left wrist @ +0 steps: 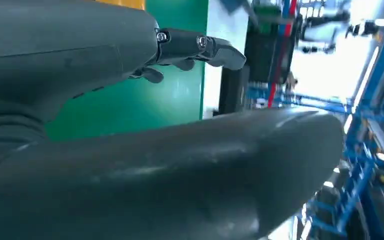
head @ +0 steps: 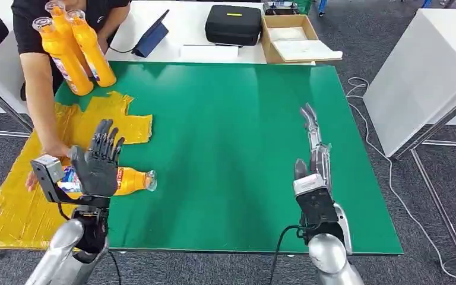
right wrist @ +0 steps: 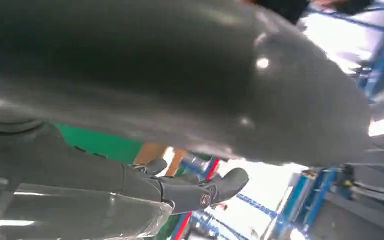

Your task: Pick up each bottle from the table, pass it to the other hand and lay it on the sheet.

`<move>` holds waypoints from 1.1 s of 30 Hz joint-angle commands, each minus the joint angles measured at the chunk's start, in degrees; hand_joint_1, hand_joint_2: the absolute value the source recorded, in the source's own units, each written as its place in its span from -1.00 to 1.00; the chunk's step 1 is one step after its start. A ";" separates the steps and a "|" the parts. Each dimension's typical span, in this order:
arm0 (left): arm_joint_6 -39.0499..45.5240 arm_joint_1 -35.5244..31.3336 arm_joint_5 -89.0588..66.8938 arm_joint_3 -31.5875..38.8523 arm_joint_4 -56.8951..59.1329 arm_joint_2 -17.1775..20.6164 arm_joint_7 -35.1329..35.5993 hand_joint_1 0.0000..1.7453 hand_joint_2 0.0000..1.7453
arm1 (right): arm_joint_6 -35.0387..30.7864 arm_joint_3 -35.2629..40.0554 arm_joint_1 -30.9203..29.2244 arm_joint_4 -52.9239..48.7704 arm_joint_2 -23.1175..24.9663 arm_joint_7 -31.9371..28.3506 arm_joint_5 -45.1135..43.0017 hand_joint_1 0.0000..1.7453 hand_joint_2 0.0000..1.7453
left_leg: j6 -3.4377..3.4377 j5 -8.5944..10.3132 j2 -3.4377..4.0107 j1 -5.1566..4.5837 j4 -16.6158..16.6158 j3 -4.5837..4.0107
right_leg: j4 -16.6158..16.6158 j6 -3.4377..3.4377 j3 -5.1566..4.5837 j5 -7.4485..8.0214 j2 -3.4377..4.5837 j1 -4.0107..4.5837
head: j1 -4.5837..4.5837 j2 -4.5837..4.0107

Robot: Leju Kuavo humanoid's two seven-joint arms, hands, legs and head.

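Observation:
An orange bottle [head: 133,180] with a clear cap lies on its side at the left edge of the green table top [head: 231,130], its base end over the yellow sheet [head: 12,208]. My left hand [head: 98,163] is raised just in front of it, fingers spread and holding nothing; it hides the bottle's middle. In the left wrist view its fingers [left wrist: 200,47] reach out over the green surface. My right hand [head: 313,160] stretches flat above the table's right part, holding nothing. Its fingers [right wrist: 195,192] are straight in the right wrist view.
A person at the far left, behind three orange bottles [head: 71,50] standing on the table's corner, reaches one hand [head: 32,178] down onto the sheet beside the lying bottle. A black case [head: 233,24], a cardboard box [head: 297,38] and a tablet [head: 151,35] stand on the white table behind.

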 commanded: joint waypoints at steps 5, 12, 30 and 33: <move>8.75 -5.66 -3.57 -8.74 4.94 -5.70 -2.59 -1.00 -1.00 | 3.78 2.43 -8.30 15.23 2.19 -4.97 -17.70 -1.00 -1.00 | -0.08 -0.11 -0.15 -0.04 -0.05 0.31 | -0.03 -0.01 0.31 -0.10 0.04 -0.07 | 0.00 0.00; 11.93 -11.53 -7.44 -8.93 10.28 -8.07 -2.73 -1.00 -1.00 | 4.27 2.84 -11.36 18.37 2.91 -5.76 -18.35 -1.00 -1.00 | -0.05 -0.06 -0.32 -0.04 -0.03 0.29 | 0.02 -0.01 0.31 -0.11 -0.09 -0.08 | 0.00 0.00; 13.28 -11.05 -15.86 -5.31 9.86 -9.54 -0.35 -1.00 -1.00 | 0.48 5.62 -12.44 17.35 4.57 -3.84 -14.05 -1.00 -1.00 | -0.08 -0.15 -0.14 -0.07 -0.04 0.38 | 0.03 -0.01 0.35 -0.14 0.09 -0.12 | -0.02 0.00; 12.75 -10.76 -17.64 -5.88 9.23 -9.48 -0.22 -1.00 -1.00 | 0.72 5.46 -12.63 17.12 4.54 -3.82 -14.06 -1.00 -1.00 | -0.06 -0.12 -0.13 -0.04 -0.02 0.27 | 0.02 0.00 0.25 -0.11 0.06 -0.08 | 0.00 0.00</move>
